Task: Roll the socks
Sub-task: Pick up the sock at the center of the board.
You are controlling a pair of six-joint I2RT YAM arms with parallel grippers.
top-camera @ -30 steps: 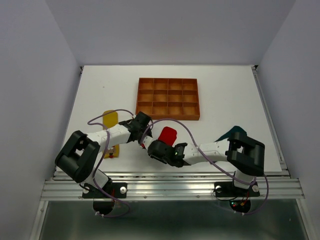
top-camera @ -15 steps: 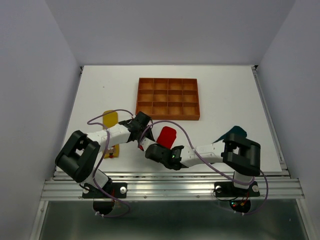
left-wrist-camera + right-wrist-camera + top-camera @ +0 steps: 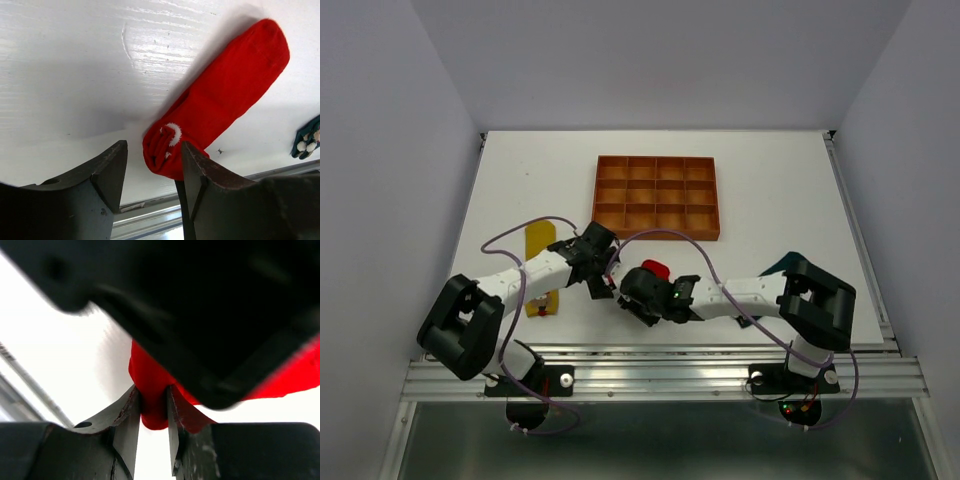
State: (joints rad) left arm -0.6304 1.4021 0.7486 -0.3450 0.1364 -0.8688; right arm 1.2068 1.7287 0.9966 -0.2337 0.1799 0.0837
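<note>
White worktop (image 3: 770, 190) filled my overhead view, with the orange tray (image 3: 656, 158) toward 12 o'clock and the red sock (image 3: 220, 95) near the front edge, between the two arms. Through the left wrist camera its long axis ran from the left hand (image 3: 151, 150) out toward 2 o'clock. Most of its length lay flat and straight, and the near end was bunched into a thick fold showing a white mark of the pattern. The left hand stood wide with nothing gripped, that folded end lying in its gap. The right hand (image 3: 152, 400) was narrow, pinching a fold of the same red fabric. Both hands sat at that near end, so I judged the roll would have to travel outward along the sock, with the right hand leading. The yellow sock (image 3: 540, 240) lay at 9 o'clock. The teal sock (image 3: 786, 262) lay at 3 o'clock, partly hidden behind the right arm.
</note>
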